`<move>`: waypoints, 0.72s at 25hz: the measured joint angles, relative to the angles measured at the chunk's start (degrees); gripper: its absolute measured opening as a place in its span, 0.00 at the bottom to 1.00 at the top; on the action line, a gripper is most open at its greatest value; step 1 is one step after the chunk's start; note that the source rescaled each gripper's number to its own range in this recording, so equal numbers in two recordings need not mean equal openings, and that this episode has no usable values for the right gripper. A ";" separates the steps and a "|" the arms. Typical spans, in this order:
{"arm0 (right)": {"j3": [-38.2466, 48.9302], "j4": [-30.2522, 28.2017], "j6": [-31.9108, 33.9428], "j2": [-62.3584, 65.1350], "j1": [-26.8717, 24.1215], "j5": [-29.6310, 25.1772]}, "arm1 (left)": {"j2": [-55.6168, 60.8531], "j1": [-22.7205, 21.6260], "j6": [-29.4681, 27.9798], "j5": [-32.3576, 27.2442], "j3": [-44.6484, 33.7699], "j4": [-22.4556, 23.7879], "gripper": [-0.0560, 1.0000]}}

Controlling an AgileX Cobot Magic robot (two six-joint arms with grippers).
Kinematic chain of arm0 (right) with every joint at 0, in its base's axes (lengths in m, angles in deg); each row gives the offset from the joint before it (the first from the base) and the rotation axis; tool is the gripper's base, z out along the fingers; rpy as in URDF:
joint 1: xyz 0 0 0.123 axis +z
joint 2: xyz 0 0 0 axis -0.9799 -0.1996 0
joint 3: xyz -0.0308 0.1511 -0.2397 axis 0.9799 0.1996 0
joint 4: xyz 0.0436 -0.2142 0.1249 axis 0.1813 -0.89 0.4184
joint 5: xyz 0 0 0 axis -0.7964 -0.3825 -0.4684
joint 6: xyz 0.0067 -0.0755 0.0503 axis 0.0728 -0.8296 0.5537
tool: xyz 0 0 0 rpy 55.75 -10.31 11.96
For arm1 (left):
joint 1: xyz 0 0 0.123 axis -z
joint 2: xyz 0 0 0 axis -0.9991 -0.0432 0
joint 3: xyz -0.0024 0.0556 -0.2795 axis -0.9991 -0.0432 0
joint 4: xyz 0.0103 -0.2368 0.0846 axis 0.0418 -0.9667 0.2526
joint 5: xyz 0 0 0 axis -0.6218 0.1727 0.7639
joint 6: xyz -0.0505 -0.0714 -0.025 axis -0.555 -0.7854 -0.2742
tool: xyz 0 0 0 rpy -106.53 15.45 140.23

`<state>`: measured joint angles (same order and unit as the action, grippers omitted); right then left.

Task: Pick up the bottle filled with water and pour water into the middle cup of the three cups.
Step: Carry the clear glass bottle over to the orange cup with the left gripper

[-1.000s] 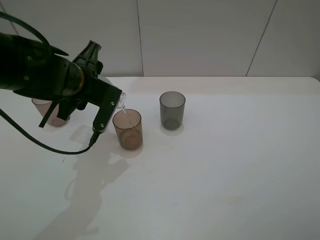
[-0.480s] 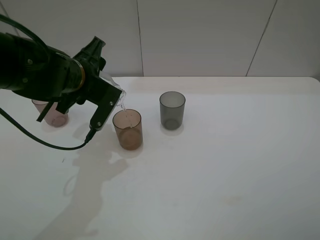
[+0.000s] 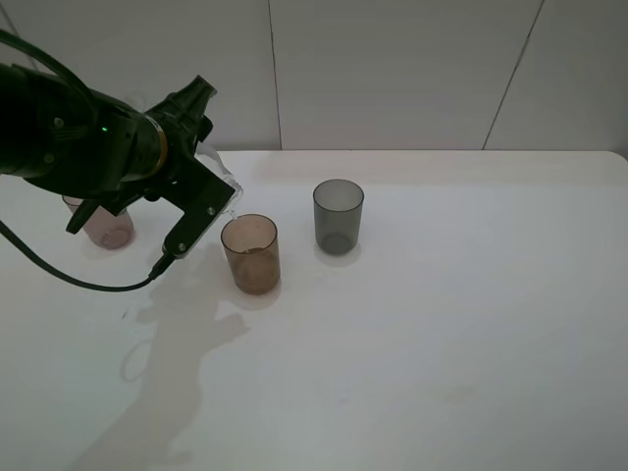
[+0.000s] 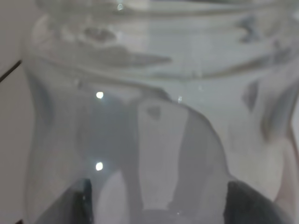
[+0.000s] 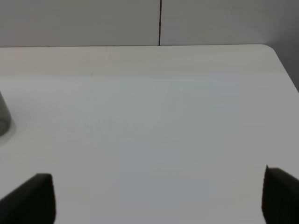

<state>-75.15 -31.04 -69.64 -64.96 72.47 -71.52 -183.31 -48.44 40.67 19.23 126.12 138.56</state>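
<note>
Exterior view: the left gripper is clamped on the bottle and holds it tilted above the table. The neck points toward the middle cup, with the mouth just above and beside the rim. That amber cup stands upright between the pink cup — partly hidden behind the arm — and the grey cup. The three are apart from one another.

Left wrist view: the clear bottle fills the frame, and a dark fingertip shows at either side of it.

Right wrist view: the right gripper is spread wide and holds nothing — bare table lies between its fingers. The grey cup's edge shows at the border.
</note>
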 joint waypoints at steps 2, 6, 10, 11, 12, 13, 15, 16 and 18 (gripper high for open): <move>0.00 -0.34 0.00 0.00 0.00 0.00 | 0.00 0.00 0.15 0.00 0.00 -0.01 0.06; 0.00 0.00 0.00 0.00 0.00 0.00 | 0.00 0.00 0.32 0.00 0.00 -0.01 0.06; 0.00 0.00 0.00 0.00 0.00 0.00 | 0.00 0.00 0.32 0.00 0.00 -0.01 0.06; 0.00 0.00 0.00 0.00 0.00 0.00 | 0.00 0.00 0.32 0.00 0.00 -0.01 0.06; 0.00 0.00 0.00 0.00 0.00 0.00 | 0.00 0.00 0.32 0.00 0.00 -0.01 0.06; 0.00 0.00 0.00 0.00 0.00 0.00 | 0.00 0.00 0.32 0.00 0.00 -0.01 0.06; 0.00 0.00 0.00 0.00 0.00 0.00 | 0.00 0.00 0.32 0.01 0.00 -0.01 0.06; 0.00 0.00 0.00 0.00 0.00 0.00 | 0.00 0.00 0.32 0.01 0.00 -0.01 0.06; 0.00 0.00 0.00 0.00 0.00 0.00 | 0.00 0.00 0.32 0.06 0.00 -0.01 0.06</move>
<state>-75.15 -31.04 -69.64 -64.96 72.47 -71.52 -183.31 -48.44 40.99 19.29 126.12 138.56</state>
